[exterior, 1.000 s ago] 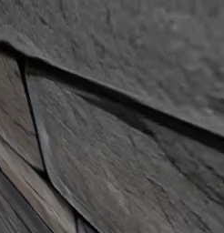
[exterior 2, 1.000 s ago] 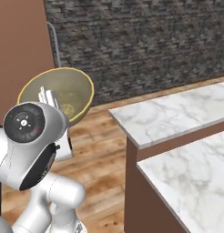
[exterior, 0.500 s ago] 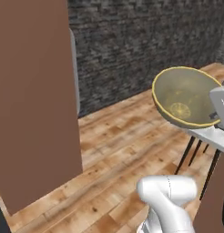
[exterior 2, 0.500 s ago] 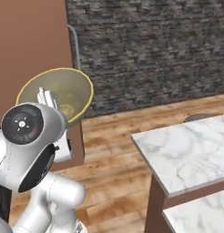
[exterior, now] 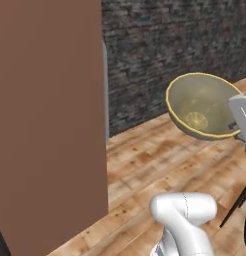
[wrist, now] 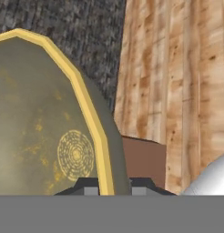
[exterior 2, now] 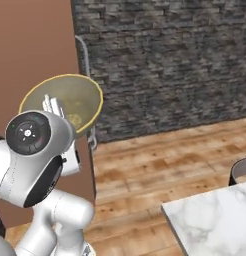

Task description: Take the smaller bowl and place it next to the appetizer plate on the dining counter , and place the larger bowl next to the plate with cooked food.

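Larger bowl (exterior: 201, 105) held in the air, tilted on edge, its yellow rim pinched between the fingertips (wrist: 89, 185) of the gripper (wrist: 114, 186), jaws nearly closed on it. Beyond the fingers: wood floor (exterior 2: 165, 165), stone wall (exterior 2: 170, 60). Dining counter (exterior 2: 215, 225) corner low right, well apart.

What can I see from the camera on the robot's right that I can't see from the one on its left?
Right base view alone: a corner of the white marble dining counter and a dark round rim beside it. Left base view alone: a black thin-legged frame at the right edge. Both: the larger bowl, held tilted in the air by its rim, the brown panel, the dark stone wall and the wood floor.
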Controlling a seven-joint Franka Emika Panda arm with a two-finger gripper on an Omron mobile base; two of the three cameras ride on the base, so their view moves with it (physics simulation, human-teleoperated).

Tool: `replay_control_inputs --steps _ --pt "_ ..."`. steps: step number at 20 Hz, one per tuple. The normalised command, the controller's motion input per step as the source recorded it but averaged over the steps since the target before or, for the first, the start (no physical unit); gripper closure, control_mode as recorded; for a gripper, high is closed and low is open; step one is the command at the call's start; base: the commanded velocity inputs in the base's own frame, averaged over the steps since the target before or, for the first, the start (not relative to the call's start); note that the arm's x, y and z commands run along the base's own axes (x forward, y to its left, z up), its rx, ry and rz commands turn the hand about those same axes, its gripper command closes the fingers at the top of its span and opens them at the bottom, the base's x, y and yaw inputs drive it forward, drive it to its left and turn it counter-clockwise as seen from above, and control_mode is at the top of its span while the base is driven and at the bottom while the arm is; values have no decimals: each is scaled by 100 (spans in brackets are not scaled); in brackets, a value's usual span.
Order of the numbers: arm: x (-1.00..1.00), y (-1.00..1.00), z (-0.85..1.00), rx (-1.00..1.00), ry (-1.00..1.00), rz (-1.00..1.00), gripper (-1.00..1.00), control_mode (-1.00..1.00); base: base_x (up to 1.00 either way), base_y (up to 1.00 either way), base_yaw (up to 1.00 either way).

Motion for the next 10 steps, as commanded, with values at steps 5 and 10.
replay_control_inputs --steps 5,10 --pt "0 0 0 0 0 0 100 100 88 4 -43" --pt "0 0 0 0 0 0 100 100 70 0 -52"
